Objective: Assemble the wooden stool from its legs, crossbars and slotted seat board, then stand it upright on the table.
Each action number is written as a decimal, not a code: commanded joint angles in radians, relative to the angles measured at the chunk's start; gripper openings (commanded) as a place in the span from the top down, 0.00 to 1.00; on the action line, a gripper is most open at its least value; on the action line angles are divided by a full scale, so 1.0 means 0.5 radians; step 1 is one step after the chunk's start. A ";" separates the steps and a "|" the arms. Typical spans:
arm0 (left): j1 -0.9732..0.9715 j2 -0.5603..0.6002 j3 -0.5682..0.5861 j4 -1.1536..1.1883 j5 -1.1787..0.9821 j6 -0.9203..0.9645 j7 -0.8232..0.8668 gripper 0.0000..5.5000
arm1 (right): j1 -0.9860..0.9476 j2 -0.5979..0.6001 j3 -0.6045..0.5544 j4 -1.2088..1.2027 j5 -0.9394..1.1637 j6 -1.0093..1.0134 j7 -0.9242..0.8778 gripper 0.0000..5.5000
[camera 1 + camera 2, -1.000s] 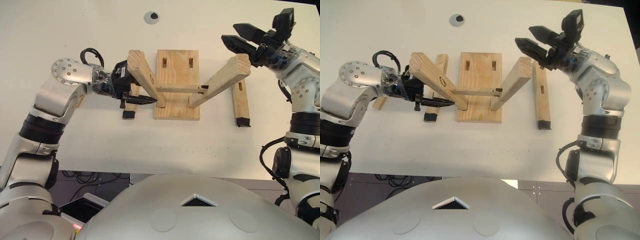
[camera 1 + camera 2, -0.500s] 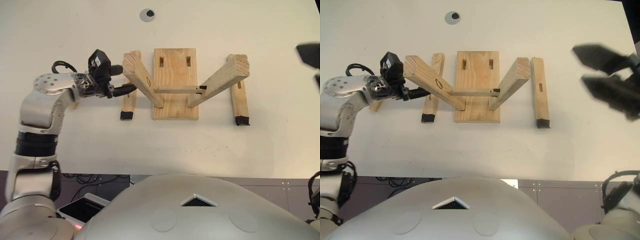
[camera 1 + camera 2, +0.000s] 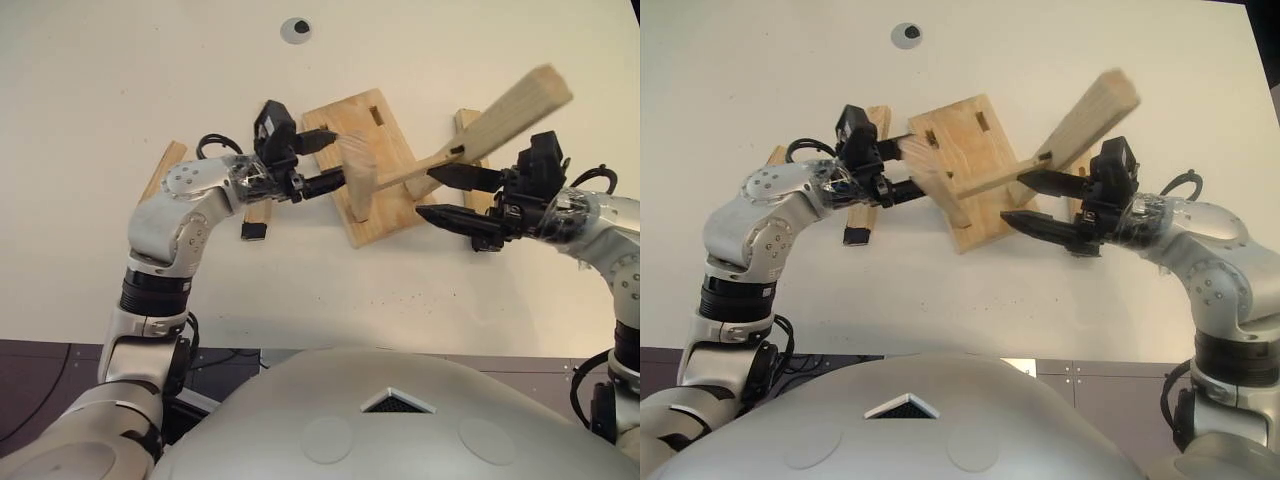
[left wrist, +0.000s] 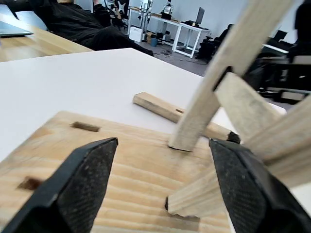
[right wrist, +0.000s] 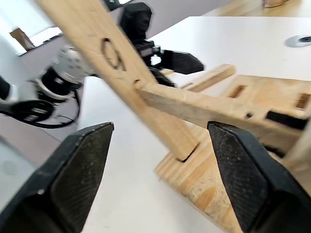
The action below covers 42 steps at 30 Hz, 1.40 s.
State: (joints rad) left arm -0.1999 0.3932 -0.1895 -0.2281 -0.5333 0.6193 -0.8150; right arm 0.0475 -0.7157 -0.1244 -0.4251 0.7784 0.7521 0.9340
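Observation:
The slotted seat board (image 3: pixel 385 215) lies flat and askew at mid-table. On it rests a frame of two legs joined by a crossbar (image 3: pixel 405 180). The left leg (image 3: pixel 358 178) leans on the board and looks blurred; the right leg (image 3: pixel 505 105) stands in the board, slanting outward. My left gripper (image 3: pixel 323 160) is open, its fingers beside the left leg's upper end, and the wrist view shows the board (image 4: pixel 112 160) and a leg (image 4: pixel 218 73) beyond them. My right gripper (image 3: pixel 455 195) is open near the crossbar (image 5: pixel 204 104), by the right leg.
A loose leg with a black foot (image 3: pixel 255 220) lies left of the board. Another loose leg (image 3: pixel 487 240) lies behind my right gripper. A short wooden piece (image 3: pixel 165 170) lies by my left arm. A round cable hole (image 3: pixel 295 30) is at the back of the white table (image 3: pixel 120 80).
The board has turned askew and the leg frame has turned with it. My left gripper moved right to the left leg. My right gripper came in from the right to the crossbar.

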 commanded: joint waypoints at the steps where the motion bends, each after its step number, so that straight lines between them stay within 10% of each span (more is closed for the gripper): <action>1: 0.023 -0.096 -0.200 -0.126 -0.043 0.064 -0.045 0.37 | -0.088 -0.021 0.046 0.061 -0.114 -0.103 0.014 0.35; 18: -0.367 0.265 0.129 0.293 0.160 -0.134 -0.144 0.37 | 0.247 -0.371 -0.262 0.021 -0.077 -0.101 0.436 0.35; 29: -1.209 -0.174 -0.481 2.624 1.579 -2.006 0.774 0.37 | 0.243 -0.330 0.742 -0.384 -0.869 -0.201 0.158 0.35; 42: -1.169 -0.114 -0.701 2.833 1.892 -2.174 0.138 0.37 | -0.222 0.034 1.021 -0.196 -1.196 0.229 -0.413 0.35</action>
State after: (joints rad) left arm -0.8763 0.3353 -0.5285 1.1891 0.4031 -0.4859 -0.6551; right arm -0.0269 -0.7355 0.3823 -0.5070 0.1868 0.8338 0.7617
